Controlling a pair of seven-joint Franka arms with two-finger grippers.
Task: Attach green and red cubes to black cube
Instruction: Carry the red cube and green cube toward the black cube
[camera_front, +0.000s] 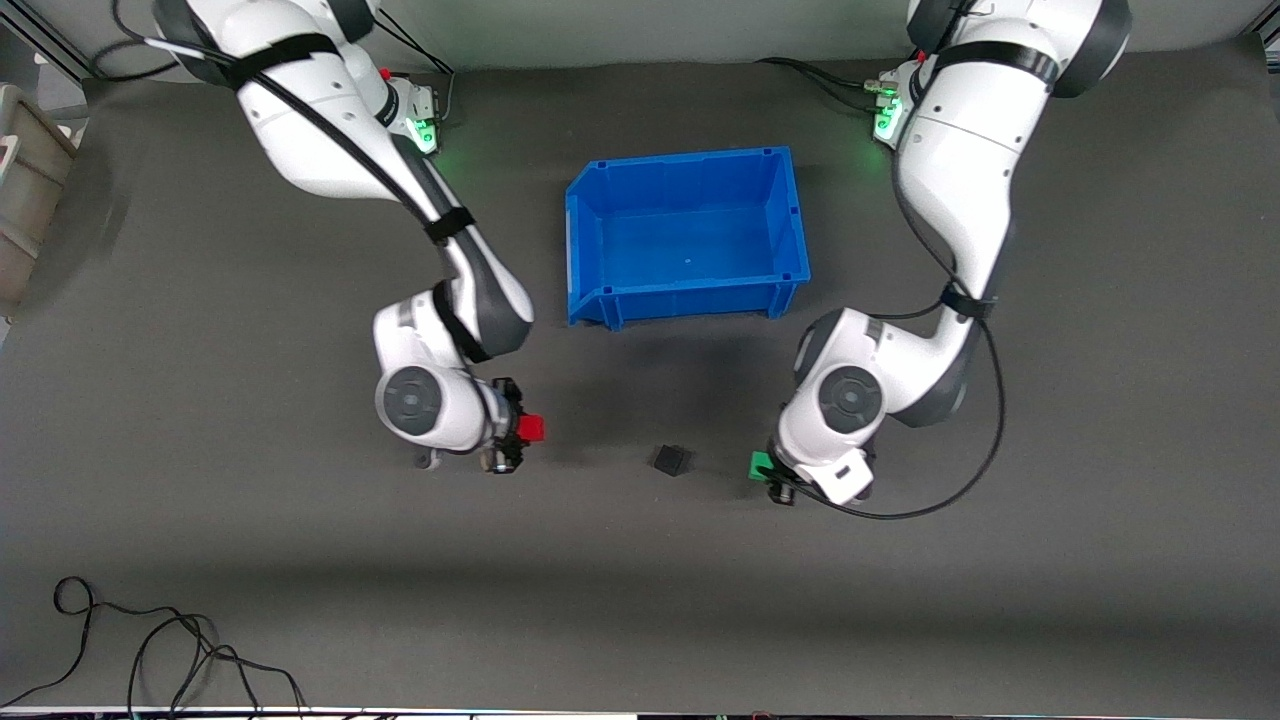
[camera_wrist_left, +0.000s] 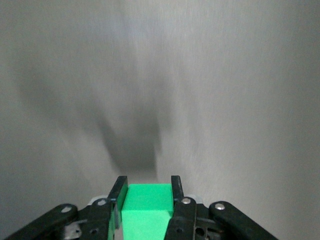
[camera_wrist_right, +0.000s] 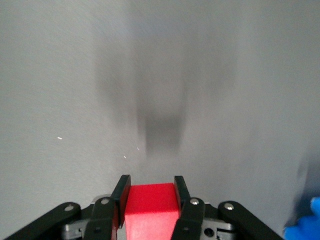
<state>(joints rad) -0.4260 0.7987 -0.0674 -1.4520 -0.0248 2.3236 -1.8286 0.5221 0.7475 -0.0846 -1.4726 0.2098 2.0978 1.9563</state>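
The black cube (camera_front: 671, 460) lies on the dark table between my two hands. My right gripper (camera_front: 522, 430) is shut on the red cube (camera_front: 530, 430), held above the table toward the right arm's end. In the right wrist view the red cube (camera_wrist_right: 151, 204) sits squarely between the black fingers (camera_wrist_right: 121, 192). My left gripper (camera_front: 768, 470) is shut on the green cube (camera_front: 761, 465), above the table beside the black cube toward the left arm's end. The left wrist view shows the green cube (camera_wrist_left: 146, 205) clamped between its fingers (camera_wrist_left: 176, 189). Neither wrist view shows the black cube.
A blue bin (camera_front: 686, 236) stands open, farther from the front camera than the cubes. A corner of the blue bin (camera_wrist_right: 306, 222) shows in the right wrist view. Loose black cables (camera_front: 150, 650) lie near the table's front edge. A grey box (camera_front: 25, 190) sits off the right arm's end.
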